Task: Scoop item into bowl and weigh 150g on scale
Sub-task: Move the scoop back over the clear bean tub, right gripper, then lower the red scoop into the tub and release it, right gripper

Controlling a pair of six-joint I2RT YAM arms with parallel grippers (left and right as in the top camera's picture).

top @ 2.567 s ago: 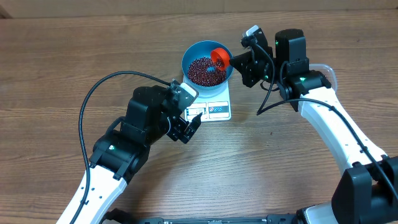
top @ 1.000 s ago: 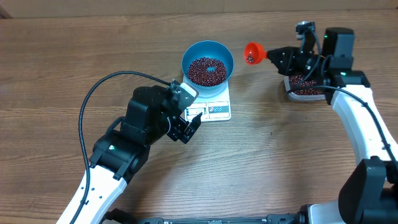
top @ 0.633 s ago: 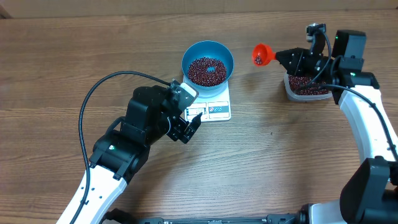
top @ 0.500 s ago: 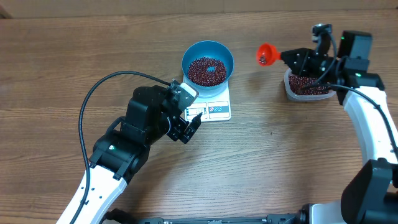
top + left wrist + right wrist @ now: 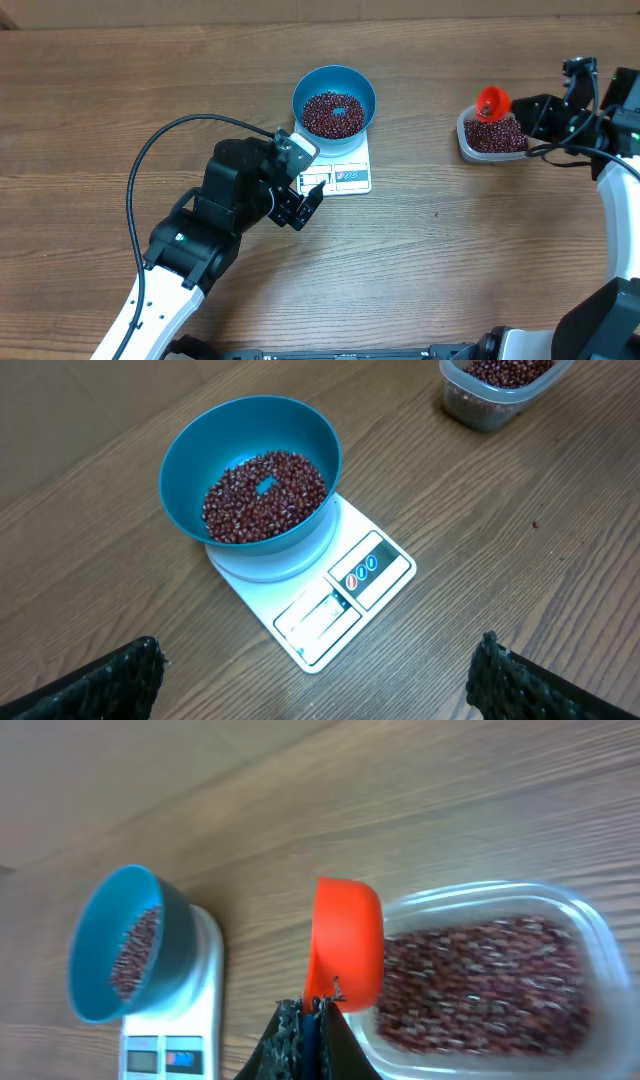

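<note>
Beans (image 5: 334, 113): heaped in the blue bowl (image 5: 334, 78). The bowl sits on the far end of the scale (image 5: 345, 160), leaving the display and label panel on its near edge uncovered. Readout not legible. More beans in the clear tub (image 5: 464, 145), on the table (image 5: 450, 250) well to the right of the scale. Red scoop (image 5: 490, 101) hangs over the tub end nearest the scale, tipped on its side in the right wrist view; can't tell if it's loaded. Right gripper (image 5: 312, 1015) pinched tight on the scoop's handle, beyond the tub from the scale. Left gripper (image 5: 308, 203) spread wide, holding nothing, just off the scale's near edge.
</note>
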